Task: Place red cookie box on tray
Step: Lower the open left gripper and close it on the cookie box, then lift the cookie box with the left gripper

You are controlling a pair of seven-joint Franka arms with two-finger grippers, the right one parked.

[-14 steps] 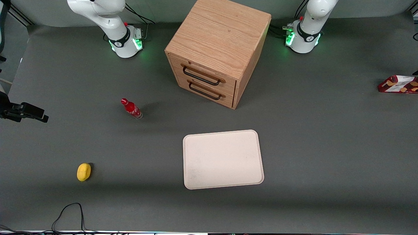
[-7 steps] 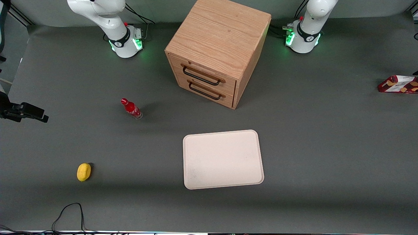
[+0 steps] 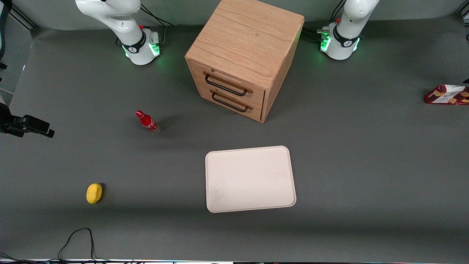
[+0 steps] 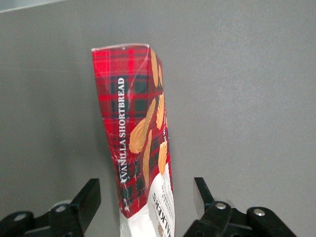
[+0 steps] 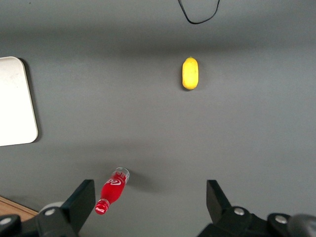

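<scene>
We are at the approach step: gripper (image 4: 146, 197) spread astride the red cookie box (image 4: 140, 148) at the table's working-arm edge. Next: descend, close, carry to tray (image 3: 250, 179).

There was one red cookie box (image 3: 447, 95) on the table (image 3: 366, 165), lying at the working arm's end and well apart from everything else. One tray (image 3: 250, 179) lay nearer the front camera than the single wooden drawer cabinet (image 3: 244, 55) — that cabinet had two drawers, each with one dark handle. One small red bottle (image 3: 147, 121) stood toward the parked arm's end, and one yellow lemon-like object (image 3: 94, 193) lay nearer the camera than the bottle. One black cable (image 3: 77, 242) looped at the near table edge. One gripper (image 4: 147, 207) hung above the box, its two fingers spread apart on either side of it.
</scene>
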